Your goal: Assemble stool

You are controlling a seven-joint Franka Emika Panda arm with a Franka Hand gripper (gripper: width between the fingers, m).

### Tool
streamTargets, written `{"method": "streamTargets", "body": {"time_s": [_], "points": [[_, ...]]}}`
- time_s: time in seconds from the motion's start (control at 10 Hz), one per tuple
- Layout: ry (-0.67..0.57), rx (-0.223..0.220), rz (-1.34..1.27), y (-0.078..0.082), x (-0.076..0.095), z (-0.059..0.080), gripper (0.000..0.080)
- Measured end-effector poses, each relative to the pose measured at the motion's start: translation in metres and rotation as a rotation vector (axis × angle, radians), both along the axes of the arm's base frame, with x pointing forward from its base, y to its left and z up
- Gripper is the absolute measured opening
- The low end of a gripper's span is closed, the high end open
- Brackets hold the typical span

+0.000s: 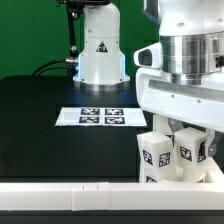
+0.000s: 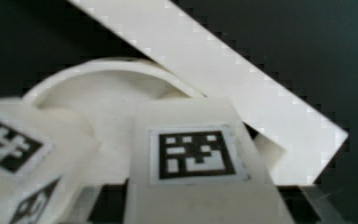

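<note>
My gripper (image 1: 178,138) hangs low at the exterior view's right, near the front edge bar. In the wrist view the gripper (image 2: 201,206) is shut on a white stool leg (image 2: 197,150), whose tag faces the camera and which fills the gap between the dark fingers (image 2: 108,203). The round white seat (image 2: 101,88) lies just beyond the held leg. Another tagged leg (image 2: 5,142) stands beside the seat. In the exterior view two tagged legs (image 1: 157,155) show under the gripper, and the seat is mostly hidden behind them.
The marker board (image 1: 100,117) lies mid-table on the black surface. A long white edge bar (image 1: 70,190) runs along the front; it also shows in the wrist view (image 2: 229,70), passing close by the seat. The robot base (image 1: 100,55) stands at the back.
</note>
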State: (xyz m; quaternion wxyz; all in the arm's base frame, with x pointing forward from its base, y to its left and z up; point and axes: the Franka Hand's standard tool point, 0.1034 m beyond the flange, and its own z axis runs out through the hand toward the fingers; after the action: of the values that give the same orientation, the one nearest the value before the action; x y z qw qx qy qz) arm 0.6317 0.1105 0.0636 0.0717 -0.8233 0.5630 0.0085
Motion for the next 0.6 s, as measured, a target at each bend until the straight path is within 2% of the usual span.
{"method": "streamTargets", "body": {"time_s": [0.1, 0.3, 0.4, 0.5, 0.6], "points": [[0.006, 0.037, -0.206, 0.0002, -0.0008, -0.0005, 0.0334], [0.012, 0.082, -0.501, 0.0032, -0.0021, -0.0007, 0.0334], [0.019, 0.087, -0.559, 0.0028, -0.0021, -0.0007, 0.0334], [0.018, 0.086, -0.553, 0.0027, -0.0021, -0.0008, 0.0389], [0.017, 0.085, -0.538, 0.0030, -0.0023, -0.0010, 0.0389]]}}
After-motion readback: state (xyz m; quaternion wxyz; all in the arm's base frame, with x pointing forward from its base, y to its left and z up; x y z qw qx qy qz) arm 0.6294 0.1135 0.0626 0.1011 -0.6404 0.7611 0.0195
